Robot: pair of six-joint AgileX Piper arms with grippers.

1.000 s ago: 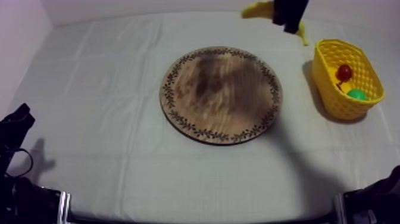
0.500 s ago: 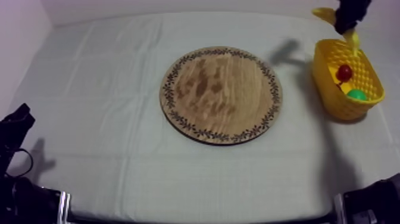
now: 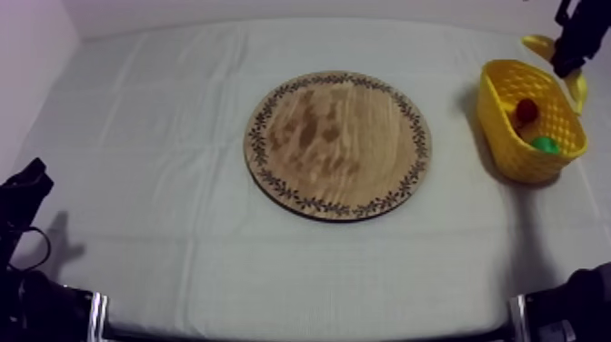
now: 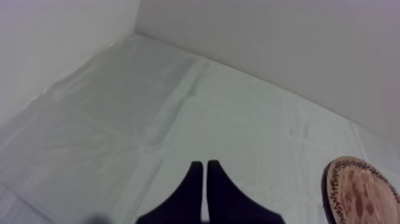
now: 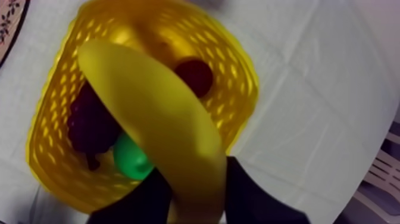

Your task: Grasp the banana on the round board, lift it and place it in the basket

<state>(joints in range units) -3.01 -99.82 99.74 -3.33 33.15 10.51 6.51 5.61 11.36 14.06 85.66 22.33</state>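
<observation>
Change: banana (image 3: 536, 42) and right claw (image 3: 572, 53) have gone further right along the far side of the desk (image 3: 136, 136); they are now over the far rim of the yellow basket (image 3: 495, 91) and no longer behind the wooden board (image 3: 336, 145).
Banana: held in the air, clear of the board. In the right wrist view its curved length (image 5: 161, 119) hangs across the open mouth of the basket (image 5: 238, 65).
Right claw: its black fingers are clamped on the banana, one on each side (image 5: 196, 199).
Basket: stands at the right side of the desk, well apart from the board.
Basket contents: a small red fruit (image 3: 525, 111) (image 5: 194, 75), a green fruit (image 3: 545, 144) (image 5: 132, 158) and a dark purple fruit (image 5: 89, 125).
Board: lies mid-desk with its top bare.
Left claw: fingers lie together as a narrow wedge (image 4: 205, 179), low over the cloth, with the board's rim (image 4: 360, 190) off to one side.
</observation>
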